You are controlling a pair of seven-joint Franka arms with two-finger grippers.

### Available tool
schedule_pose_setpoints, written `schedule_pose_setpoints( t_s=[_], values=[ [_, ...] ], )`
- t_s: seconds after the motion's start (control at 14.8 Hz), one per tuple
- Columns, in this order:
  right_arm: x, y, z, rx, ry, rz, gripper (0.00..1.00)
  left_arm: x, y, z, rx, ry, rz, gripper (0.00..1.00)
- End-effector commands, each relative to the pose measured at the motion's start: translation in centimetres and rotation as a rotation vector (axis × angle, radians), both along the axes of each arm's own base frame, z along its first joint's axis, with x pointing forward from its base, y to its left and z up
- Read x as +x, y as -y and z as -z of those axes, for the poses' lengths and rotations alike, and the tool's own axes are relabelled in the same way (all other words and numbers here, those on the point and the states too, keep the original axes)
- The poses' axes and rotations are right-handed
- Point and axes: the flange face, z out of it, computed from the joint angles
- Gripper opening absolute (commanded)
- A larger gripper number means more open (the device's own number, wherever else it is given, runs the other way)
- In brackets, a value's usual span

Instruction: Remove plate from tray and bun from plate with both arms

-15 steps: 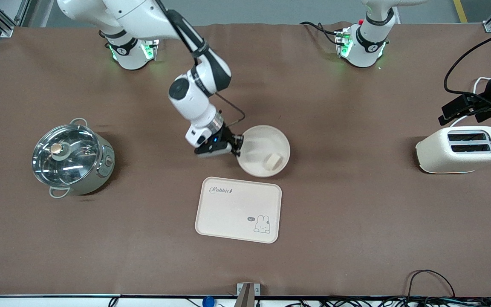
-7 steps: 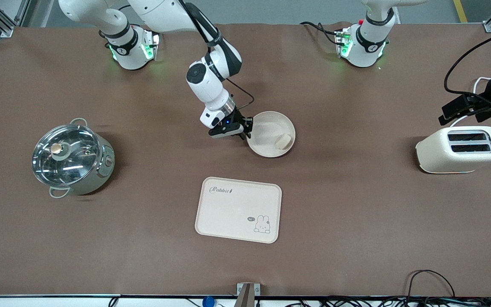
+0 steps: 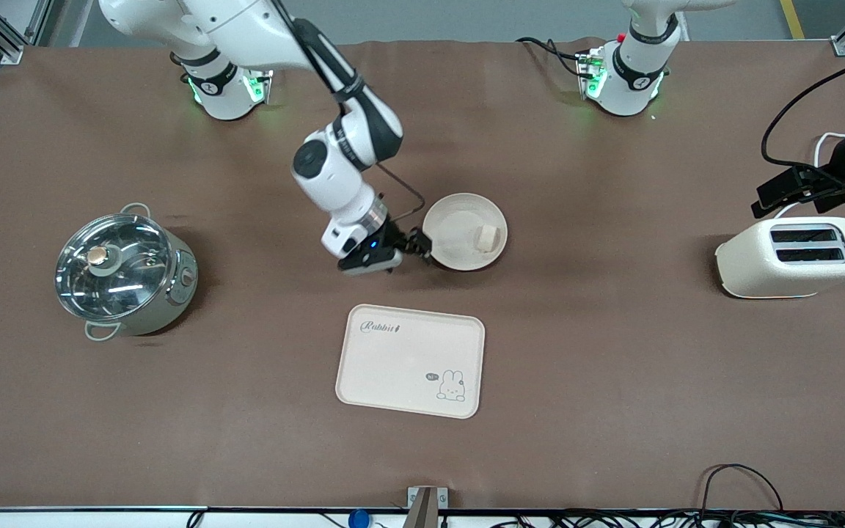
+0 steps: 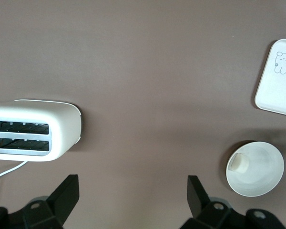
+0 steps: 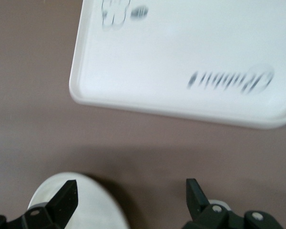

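Observation:
The round cream plate [image 3: 452,227] lies on the brown table, farther from the front camera than the tray. The small pale bun [image 3: 488,236] sits on it, on the side toward the left arm's end. My right gripper [image 3: 419,247] is open, low beside the plate's rim on the right arm's side; in the right wrist view its jaws [image 5: 131,191] stand wide apart with one fingertip over the plate's edge [image 5: 81,205]. My left gripper [image 3: 796,189] waits open over the toaster; its wrist view [image 4: 133,191] shows the plate [image 4: 260,171] and bun [image 4: 238,163] far off.
A rectangular cream rabbit tray [image 3: 408,359] lies nearer the front camera than the plate. A lidded steel pot [image 3: 125,271] stands toward the right arm's end. A white toaster [image 3: 789,258] with its cord stands toward the left arm's end.
The right gripper carried the plate with the bun away from the tray, set it on the table, let go and opened beside its rim. The left arm barely moved.

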Motion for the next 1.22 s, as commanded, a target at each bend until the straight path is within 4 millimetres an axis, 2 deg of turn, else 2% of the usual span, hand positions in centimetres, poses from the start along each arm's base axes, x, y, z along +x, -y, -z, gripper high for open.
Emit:
schedule_pose_setpoints(
  t_s=[0.0, 0.07, 0.2, 0.27, 0.34, 0.41, 0.54, 0.68, 0.81, 0.88, 1.02, 1.15],
  values=[
    [6.7, 4.8, -5.5, -0.057, -0.007, -0.025, 1.00, 0.4, 3.0, 0.6, -0.009, -0.017, 0.051, 1.00],
    [8.8, 6.7, -7.6, -0.074, -0.032, -0.018, 1.00, 0.7, 5.0, 1.2, -0.017, -0.016, 0.086, 1.00],
    [11.5, 10.9, -10.9, -0.125, -0.067, -0.026, 1.00, 1.9, 7.7, 3.9, -0.042, -0.044, 0.102, 1.00],
    [12.6, 13.6, -13.7, -0.149, -0.059, -0.041, 1.00, 2.7, 9.8, 5.6, -0.068, -0.042, 0.090, 1.00],
    [13.3, 16.5, -15.5, -0.167, -0.070, -0.059, 1.00, 3.4, 12.2, 7.7, -0.066, -0.056, 0.079, 1.00],
    [13.9, 19.0, -16.5, -0.179, -0.075, -0.075, 1.00, 3.8, 15.0, 9.8, -0.062, -0.066, 0.071, 1.00],
    [14.1, 23.4, -17.7, -0.229, -0.120, -0.066, 1.00, 4.3, 18.8, 13.3, -0.063, -0.075, 0.089, 1.00],
    [14.9, 29.6, -19.7, -0.286, -0.127, -0.026, 1.00, 4.3, 23.2, 17.9, -0.062, -0.077, 0.101, 1.00],
    [14.0, 33.1, -21.8, -0.329, -0.161, -0.044, 1.00, 3.0, 27.7, 22.5, -0.058, -0.079, 0.134, 1.00],
    [13.5, 35.3, -23.9, -0.330, -0.137, -0.018, 1.00, 2.4, 29.5, 24.7, -0.055, -0.086, 0.156, 1.00],
    [12.0, 39.4, -27.0, -0.308, -0.144, 0.001, 1.00, 1.6, 32.1, 27.8, -0.049, -0.100, 0.147, 1.00],
    [9.5, 41.8, -30.1, -0.288, -0.168, 0.012, 1.00, 0.5, 35.0, 30.5, -0.033, -0.086, 0.139, 1.00]
  ],
)
